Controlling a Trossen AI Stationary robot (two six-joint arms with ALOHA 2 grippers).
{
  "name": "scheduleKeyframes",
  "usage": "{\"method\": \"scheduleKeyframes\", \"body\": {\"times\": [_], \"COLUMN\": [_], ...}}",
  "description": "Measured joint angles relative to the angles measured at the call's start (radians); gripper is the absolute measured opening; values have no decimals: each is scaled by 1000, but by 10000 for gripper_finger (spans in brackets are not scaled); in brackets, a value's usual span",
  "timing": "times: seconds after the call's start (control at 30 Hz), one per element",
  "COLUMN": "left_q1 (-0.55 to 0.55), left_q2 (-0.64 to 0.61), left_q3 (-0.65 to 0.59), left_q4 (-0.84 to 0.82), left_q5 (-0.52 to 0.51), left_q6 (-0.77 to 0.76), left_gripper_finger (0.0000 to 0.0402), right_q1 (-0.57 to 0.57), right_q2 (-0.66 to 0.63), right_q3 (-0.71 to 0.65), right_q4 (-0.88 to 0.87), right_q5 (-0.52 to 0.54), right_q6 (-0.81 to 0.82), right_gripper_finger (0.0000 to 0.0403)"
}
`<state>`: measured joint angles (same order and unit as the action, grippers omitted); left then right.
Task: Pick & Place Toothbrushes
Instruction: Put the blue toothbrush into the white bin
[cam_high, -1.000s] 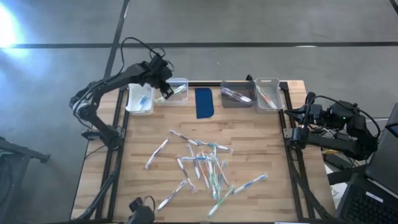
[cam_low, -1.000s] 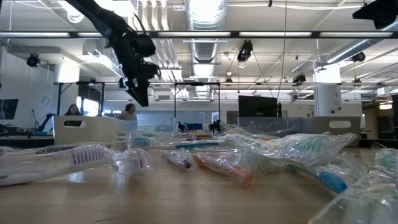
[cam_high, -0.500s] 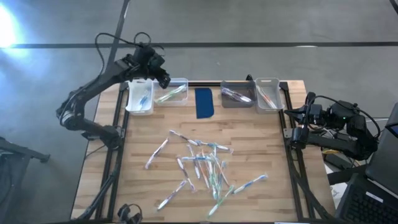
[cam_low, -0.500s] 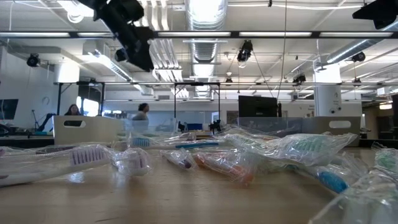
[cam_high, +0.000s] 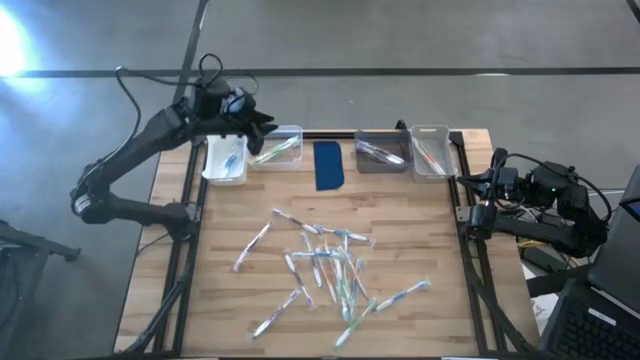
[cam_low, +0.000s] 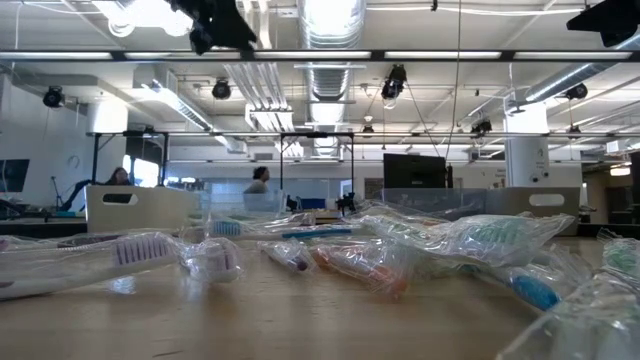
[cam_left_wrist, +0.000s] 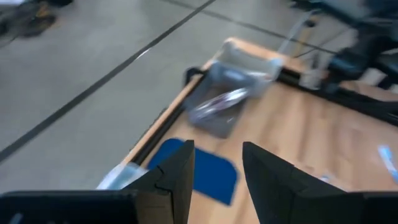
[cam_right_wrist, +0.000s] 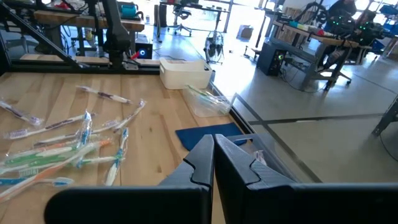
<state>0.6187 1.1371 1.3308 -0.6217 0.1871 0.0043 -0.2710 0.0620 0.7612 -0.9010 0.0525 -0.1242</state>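
With my left jaws (cam_high: 262, 122) apart and empty above the far bins, the toothbrushes (cam_high: 325, 268) lie mid-table, nearer them than my shut right jaws (cam_high: 478, 200).

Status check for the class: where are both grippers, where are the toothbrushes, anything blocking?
Left gripper open, empty, raised over the far-left bins. Right gripper shut, parked off the table's right edge. Toothbrushes piled mid-table, some binned. Nothing in the way.

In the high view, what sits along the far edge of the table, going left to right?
White bin → clear bin with a green toothbrush → dark blue pad → grey bin → clear bin at the right end.
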Motion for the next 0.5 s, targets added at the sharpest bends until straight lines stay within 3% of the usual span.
{"method": "scheduleKeyframes", "body": {"times": [0.37,0.5], "left_q1": [-271,-331], "left_q2": [-22,-17], "left_q3": [3,-4], "left_q4": [46,47], "left_q5": [-7,-55], "left_q6": [-9,-49], "left_gripper_finger": [140,140], "right_q1": [0,0], "right_q2": [1,1], "right_q3": [0,0], "right_q4": [2,3], "right_q5": [0,0], "right_q6": [-4,-6], "right_gripper_finger": [8,8]}}
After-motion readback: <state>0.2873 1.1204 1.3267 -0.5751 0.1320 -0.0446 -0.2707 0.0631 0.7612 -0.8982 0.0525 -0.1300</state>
